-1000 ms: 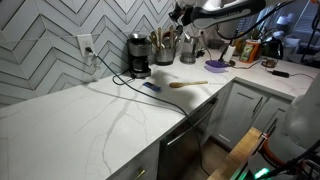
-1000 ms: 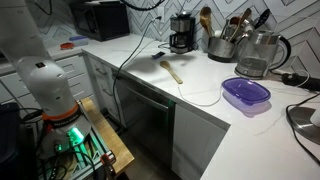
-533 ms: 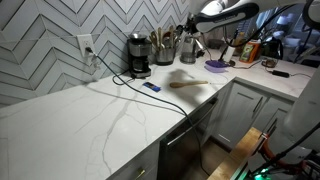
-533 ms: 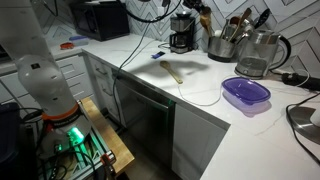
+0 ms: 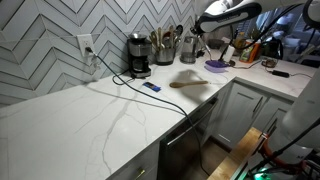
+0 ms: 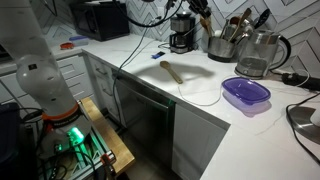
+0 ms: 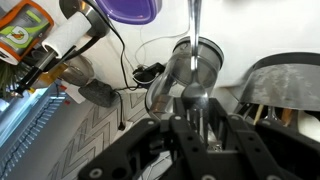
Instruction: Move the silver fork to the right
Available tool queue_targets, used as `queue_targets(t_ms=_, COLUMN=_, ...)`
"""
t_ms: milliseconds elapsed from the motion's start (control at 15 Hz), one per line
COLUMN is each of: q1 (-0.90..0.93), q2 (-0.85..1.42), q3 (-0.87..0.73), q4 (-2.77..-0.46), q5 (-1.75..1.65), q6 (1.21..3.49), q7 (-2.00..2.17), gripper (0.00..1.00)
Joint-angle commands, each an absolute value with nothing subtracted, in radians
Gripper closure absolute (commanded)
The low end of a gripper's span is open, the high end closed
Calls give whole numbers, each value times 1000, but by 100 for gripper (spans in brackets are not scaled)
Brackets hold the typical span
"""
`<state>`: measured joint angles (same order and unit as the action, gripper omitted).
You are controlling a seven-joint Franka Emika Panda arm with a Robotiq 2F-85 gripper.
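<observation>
Kitchen: coffee maker, kettle (herringbone backsplash)

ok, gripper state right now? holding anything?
Gripper: closed, holding the silver fork by one end.

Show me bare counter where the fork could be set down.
Largest bare patch: the counter between the outlet and the front edge, beyond the blue object. A smaller one lies between wooden spoon and purple container. Crowded: back wall by coffee maker and kettle.
</observation>
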<state>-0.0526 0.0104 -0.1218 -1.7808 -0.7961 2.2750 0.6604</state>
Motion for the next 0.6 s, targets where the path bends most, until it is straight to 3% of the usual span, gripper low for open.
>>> queue_targets(t_ms=0, q1=-62, q2=7, q3=-103, q4=-1778, q5=-797, q6=2273, q7=665, gripper=71)
queue_targets(t_ms=467, q1=-60, q2=-1, q3=-93, q4=-1779, q5=-799, q6=2274, q7=672, gripper=71)
queue_targets(t_ms=533, q1=-62, q2=12, q3=-94, q4=-1765, q5=-774, q6=2263, q7=654, gripper=93)
